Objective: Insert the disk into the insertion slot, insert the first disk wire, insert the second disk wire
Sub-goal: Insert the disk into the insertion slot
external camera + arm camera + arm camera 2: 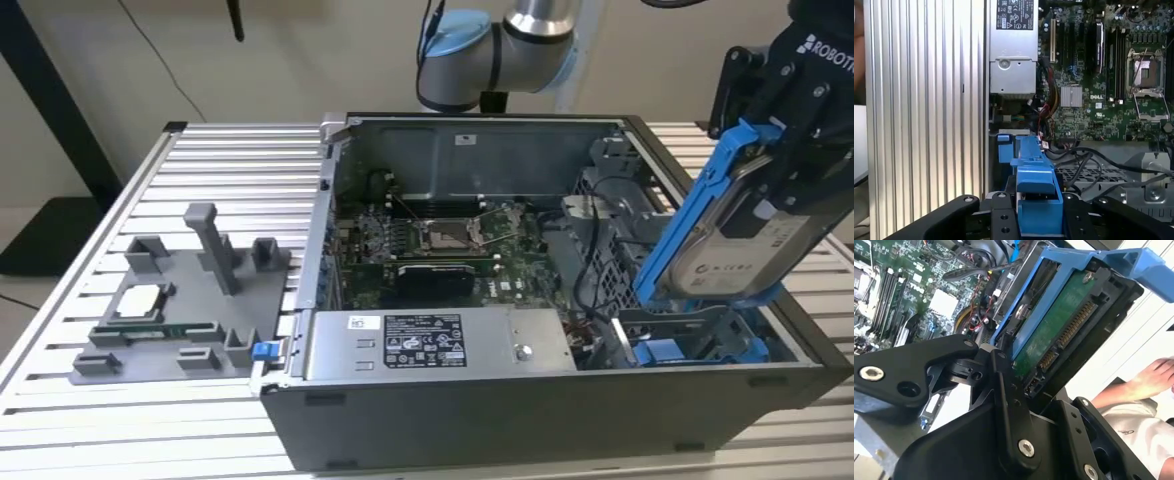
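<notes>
We're squeezing the flat silver-grey, blue-framed disk (pixel 731 235) w/ our black gripper (pixel 1039 217) above the grey metal insertion slot (pixel 694 345); it's held upright there.

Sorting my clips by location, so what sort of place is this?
Probably a robotics lab bench for computer assembly: an open computer case sits on a slatted aluminium table, beside a robot arm whose tool grips the disk in its blue carrier.
</notes>
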You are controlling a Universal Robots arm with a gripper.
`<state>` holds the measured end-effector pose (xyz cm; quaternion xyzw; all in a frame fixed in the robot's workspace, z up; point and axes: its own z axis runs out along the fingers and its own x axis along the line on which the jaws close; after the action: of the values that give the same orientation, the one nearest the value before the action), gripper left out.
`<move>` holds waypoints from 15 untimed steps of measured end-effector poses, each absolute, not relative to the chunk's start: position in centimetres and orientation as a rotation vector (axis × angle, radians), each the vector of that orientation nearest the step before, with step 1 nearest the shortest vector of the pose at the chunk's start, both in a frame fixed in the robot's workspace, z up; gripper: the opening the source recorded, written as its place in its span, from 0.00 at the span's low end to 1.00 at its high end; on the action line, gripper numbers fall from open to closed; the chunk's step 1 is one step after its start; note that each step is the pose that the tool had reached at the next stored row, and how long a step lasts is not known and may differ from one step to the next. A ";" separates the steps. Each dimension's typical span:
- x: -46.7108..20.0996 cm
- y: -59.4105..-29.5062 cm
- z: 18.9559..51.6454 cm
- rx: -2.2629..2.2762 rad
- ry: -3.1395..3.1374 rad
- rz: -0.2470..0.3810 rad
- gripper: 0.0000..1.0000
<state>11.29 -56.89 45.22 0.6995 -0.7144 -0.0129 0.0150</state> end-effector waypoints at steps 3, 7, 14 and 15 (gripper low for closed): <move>11.3 -56.9 44.9 2.177 -2.223 -0.040 0.00; 11.3 -56.9 44.4 2.177 -2.223 -0.040 0.00; 11.4 -56.9 43.7 2.177 -2.223 -0.040 0.00; 11.4 -56.9 43.6 2.177 -2.223 -0.040 0.00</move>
<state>11.38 -56.90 43.58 0.6995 -0.7144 -0.0129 0.0149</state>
